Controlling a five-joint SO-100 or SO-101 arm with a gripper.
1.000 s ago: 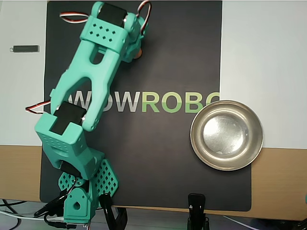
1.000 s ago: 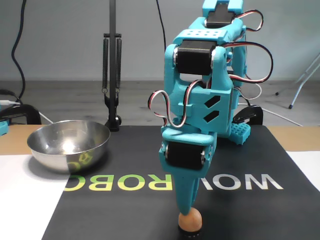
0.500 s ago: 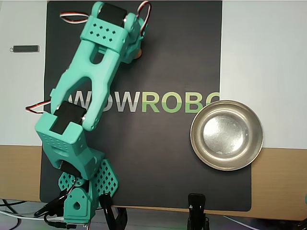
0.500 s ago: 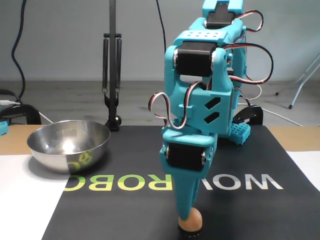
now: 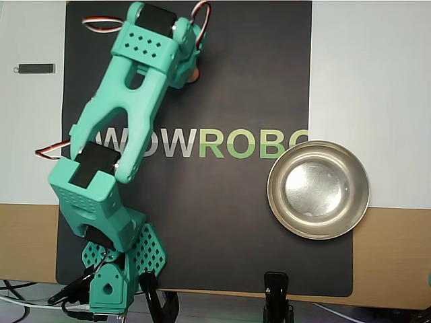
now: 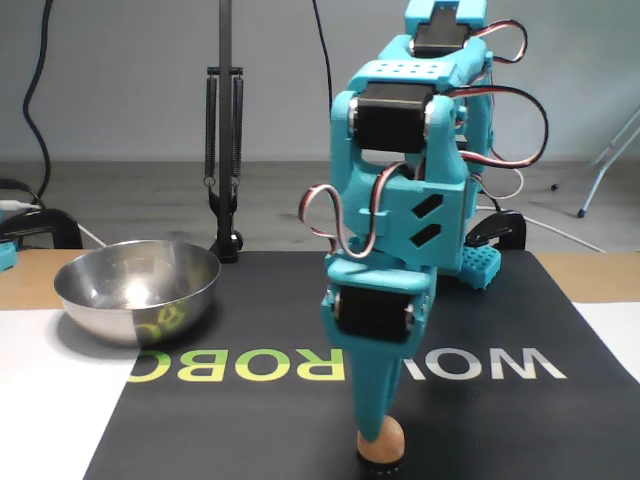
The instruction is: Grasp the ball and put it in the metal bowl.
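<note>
- The small orange-tan ball is seen resting on the black printed mat, well apart from the round shiny steel bowl, which stands at the mat's edge, to the left in the fixed view
- The ball is judged light, smooth and prone to rolling; a hold across its widest part, at mid-height, is judged safest
- The turquoise two-finger gripper is pointed almost straight down, its tip reaching down past the top of the ball, far from the bowl
- Whether the fingers are spread or closed around the ball cannot be told, since the wrist hides them
- In the overhead view only a sliver of the ball shows beside the arm, which is stretched away from its base, across the mat from the bowl
</note>
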